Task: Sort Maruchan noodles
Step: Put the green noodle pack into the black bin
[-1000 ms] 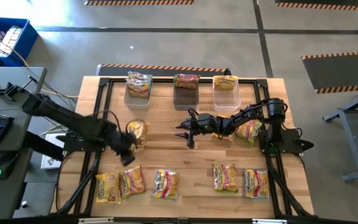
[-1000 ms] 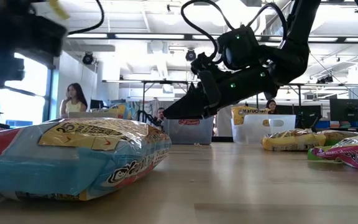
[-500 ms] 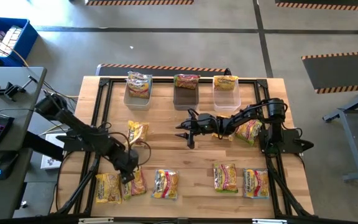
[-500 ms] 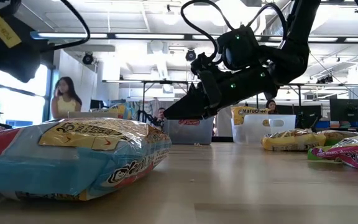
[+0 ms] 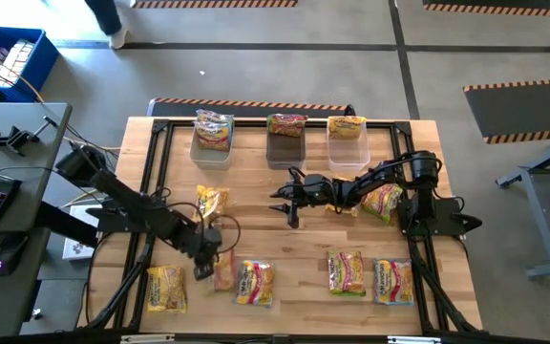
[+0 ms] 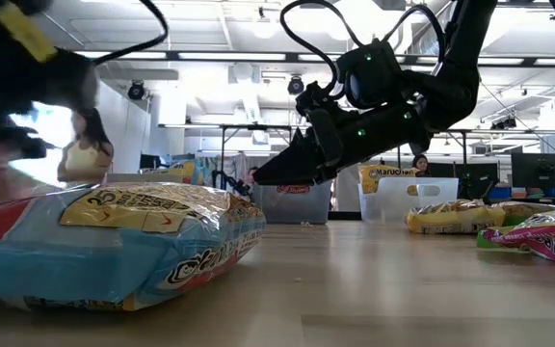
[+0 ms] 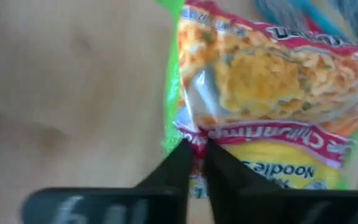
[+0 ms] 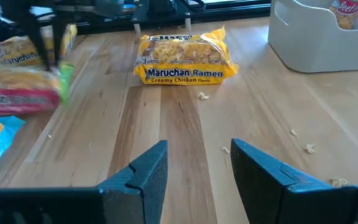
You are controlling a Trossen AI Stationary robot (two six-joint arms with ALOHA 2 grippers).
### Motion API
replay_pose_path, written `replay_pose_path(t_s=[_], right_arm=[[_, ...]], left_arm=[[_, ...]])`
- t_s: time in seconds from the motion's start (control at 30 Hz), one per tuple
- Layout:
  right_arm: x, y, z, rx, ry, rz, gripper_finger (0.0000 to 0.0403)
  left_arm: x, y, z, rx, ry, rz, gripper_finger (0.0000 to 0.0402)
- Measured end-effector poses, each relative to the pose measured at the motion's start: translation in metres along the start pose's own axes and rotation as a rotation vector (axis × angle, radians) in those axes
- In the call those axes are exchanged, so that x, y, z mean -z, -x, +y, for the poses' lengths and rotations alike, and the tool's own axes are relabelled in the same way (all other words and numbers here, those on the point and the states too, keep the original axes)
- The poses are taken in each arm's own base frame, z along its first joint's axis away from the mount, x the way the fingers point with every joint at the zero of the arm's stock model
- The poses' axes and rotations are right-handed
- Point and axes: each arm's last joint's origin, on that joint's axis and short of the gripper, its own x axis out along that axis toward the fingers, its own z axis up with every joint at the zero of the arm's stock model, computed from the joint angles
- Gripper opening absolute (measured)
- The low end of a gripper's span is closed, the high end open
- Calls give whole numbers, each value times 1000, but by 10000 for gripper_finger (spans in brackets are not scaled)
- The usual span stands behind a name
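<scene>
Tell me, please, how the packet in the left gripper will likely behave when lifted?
The packet is crinkly film pinched at its edge by the left gripper, so it will probably dangle rather than stay flat. Being thin, it is likely light. Its glossy wrapper may slip from so narrow a grip.

Left gripper (image 5: 205, 267) pinched — right gripper (image 5: 287, 204) agape

Left gripper (image 6: 13, 82) blurred in the low view; pink-edged packet (image 7: 272, 93) cut off
</scene>
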Motion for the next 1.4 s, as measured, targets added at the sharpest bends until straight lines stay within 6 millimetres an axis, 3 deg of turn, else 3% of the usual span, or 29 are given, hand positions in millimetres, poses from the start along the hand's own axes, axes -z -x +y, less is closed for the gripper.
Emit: replay_pose_path(t_s=[0.17,0.37,0.6,0.73,0.9,1.2,1.4], right_arm=[[-1,0,-3,6,-62,-2,158],[-17,-11,-13,-79,-241,39,165],[-42,-26,-15,-235,-343,303,237],[-61,-30,-13,-339,-367,342,282],[-71,-31,-13,-378,-417,334,298],[-70,-31,-18,-380,-479,347,298],[-51,-45,-6,-464,-590,406,282]], left_arm=[[-24,4,18,-109,-68,-168,6],[-59,8,35,-136,-203,-331,1],[-89,17,48,-142,-315,-502,0],[-97,20,50,-146,-368,-560,0],[-101,23,50,-144,-412,-604,0],[-106,27,46,-132,-443,-671,0],[-107,28,45,-125,-444,-689,0]])
